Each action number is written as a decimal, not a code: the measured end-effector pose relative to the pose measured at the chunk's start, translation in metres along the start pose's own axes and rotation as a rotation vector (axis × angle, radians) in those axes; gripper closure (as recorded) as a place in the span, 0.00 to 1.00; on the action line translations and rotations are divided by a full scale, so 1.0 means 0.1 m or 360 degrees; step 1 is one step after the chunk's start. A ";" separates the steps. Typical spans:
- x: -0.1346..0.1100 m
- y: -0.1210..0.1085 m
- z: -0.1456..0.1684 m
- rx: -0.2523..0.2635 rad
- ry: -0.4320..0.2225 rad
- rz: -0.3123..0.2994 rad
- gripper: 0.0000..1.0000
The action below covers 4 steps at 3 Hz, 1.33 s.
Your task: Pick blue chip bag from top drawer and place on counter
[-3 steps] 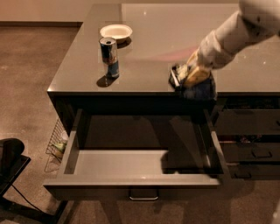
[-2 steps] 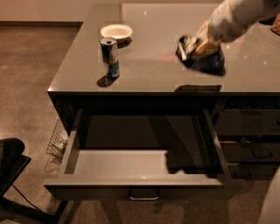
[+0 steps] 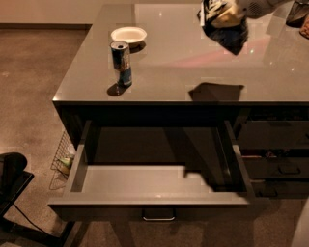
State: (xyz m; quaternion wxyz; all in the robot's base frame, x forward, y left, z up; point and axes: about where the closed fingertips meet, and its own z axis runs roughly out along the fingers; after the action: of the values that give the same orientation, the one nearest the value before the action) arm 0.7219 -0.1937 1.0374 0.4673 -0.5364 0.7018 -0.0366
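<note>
Gripping blue chip bag [image 3: 226,34], pincer [image 3: 221,13] hovers above counter [image 3: 169,67]

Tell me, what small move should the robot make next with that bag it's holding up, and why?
Probably lower it straight down. The gripper grips the blue chip bag in the air above the counter, its shadow falling on bare surface right of the can. The top drawer stands open, no bag inside, so only setting down seems left.
</note>
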 end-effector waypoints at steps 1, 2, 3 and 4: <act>-0.02 0.09 0.38 0.0072 -0.0100 0.0067 1.00; -0.08 -0.04 0.44 0.0171 -0.0141 0.0074 0.82; -0.10 -0.01 0.49 0.0158 -0.0144 0.0072 0.43; -0.11 0.00 0.50 0.0153 -0.0145 0.0072 0.20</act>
State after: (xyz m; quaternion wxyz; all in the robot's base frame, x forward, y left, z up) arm 0.7569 -0.1628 1.0158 0.5247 -0.4985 0.6892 -0.0354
